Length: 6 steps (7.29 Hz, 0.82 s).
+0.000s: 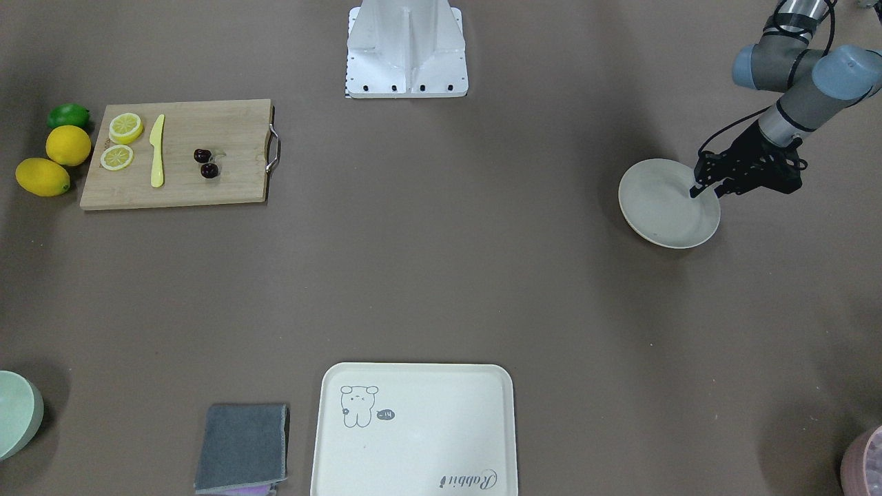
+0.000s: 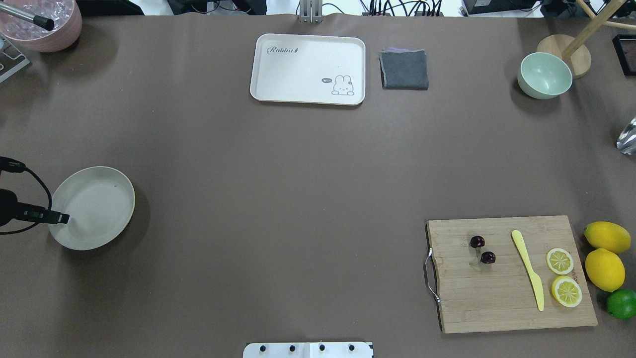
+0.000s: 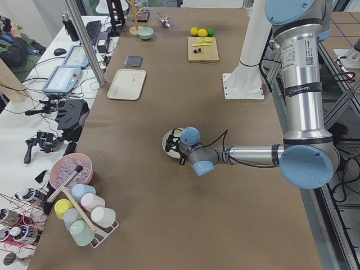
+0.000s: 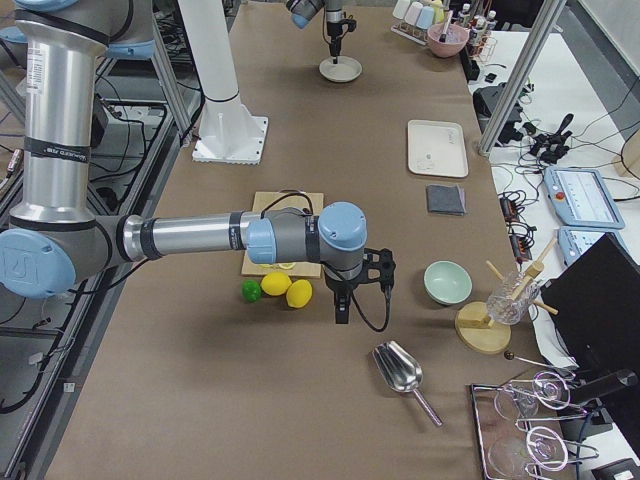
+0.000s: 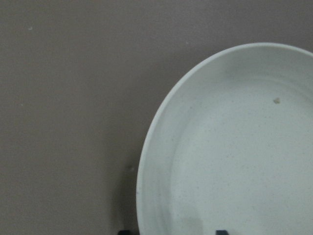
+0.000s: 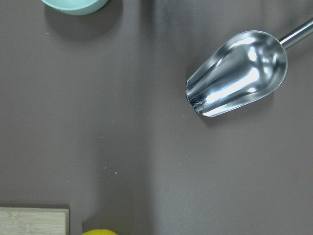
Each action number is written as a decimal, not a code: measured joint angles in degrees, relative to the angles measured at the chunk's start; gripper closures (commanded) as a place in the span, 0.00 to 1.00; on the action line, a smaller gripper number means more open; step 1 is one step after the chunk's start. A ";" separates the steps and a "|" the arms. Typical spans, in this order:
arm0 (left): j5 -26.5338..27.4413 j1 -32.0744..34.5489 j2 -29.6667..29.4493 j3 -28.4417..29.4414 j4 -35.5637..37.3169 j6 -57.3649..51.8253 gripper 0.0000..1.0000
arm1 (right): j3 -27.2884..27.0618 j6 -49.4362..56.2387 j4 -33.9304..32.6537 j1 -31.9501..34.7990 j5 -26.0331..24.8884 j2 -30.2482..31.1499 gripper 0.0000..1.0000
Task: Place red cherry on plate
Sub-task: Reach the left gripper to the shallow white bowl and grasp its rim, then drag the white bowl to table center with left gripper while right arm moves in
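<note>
Right now the red cherry (image 2: 482,250) lies on the wooden cutting board (image 2: 497,303) at the near right of the tabletop (image 2: 278,199), as seen from over the robot's shoulders. It is a joined pair, the two dark fruits just beside each other. They sit between the board's metal handle (image 2: 430,275) on the left and a yellow knife (image 2: 528,271) on the right. Further right on the board lie two lemon slices (image 2: 560,261). Off the board's right edge sit two whole lemons (image 2: 604,269) and a lime (image 2: 621,304), close together.

The plate (image 2: 99,199) rests at the left edge of the tabletop, well apart from the cherry. The left gripper (image 1: 707,192) hangs over the plate's outer left rim. Its jaws stand parted. In the left wrist view the two fingertips (image 5: 221,231) show at the bottom edge. One is over the plate's inside and the other over the bare tabletop, so the rim runs between them. Whether they touch the plate cannot be told.

The right gripper (image 4: 342,305) points down above the tabletop just right of the lemons. It shows only in the side view, and its jaws are parted. Its wrist camera looks down on a metal scoop (image 6: 237,73), the edge of a pale green bowl (image 6: 76,5) and a corner of the board.

At the far edge lie a cream tray (image 2: 298,74) with a small animal drawing and, just right of it, a folded grey cloth (image 2: 404,69).
</note>
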State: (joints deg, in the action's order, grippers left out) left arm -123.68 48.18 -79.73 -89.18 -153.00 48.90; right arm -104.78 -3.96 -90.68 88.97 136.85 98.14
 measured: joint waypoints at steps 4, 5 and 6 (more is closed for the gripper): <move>-6.99 5.10 0.36 -0.41 -1.17 0.62 1.00 | -0.16 0.02 0.06 0.04 0.05 0.02 0.00; -9.76 7.62 -0.10 -0.44 -0.77 0.71 1.00 | -0.20 0.06 0.06 0.04 0.07 -0.02 0.00; -13.19 10.71 -0.95 -0.46 0.29 0.74 1.00 | -0.22 0.10 0.07 0.03 0.08 -0.04 0.00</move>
State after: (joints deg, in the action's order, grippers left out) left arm -136.87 58.89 -80.68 -89.64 -152.71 49.64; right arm -105.00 -3.86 -90.61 89.00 136.93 98.10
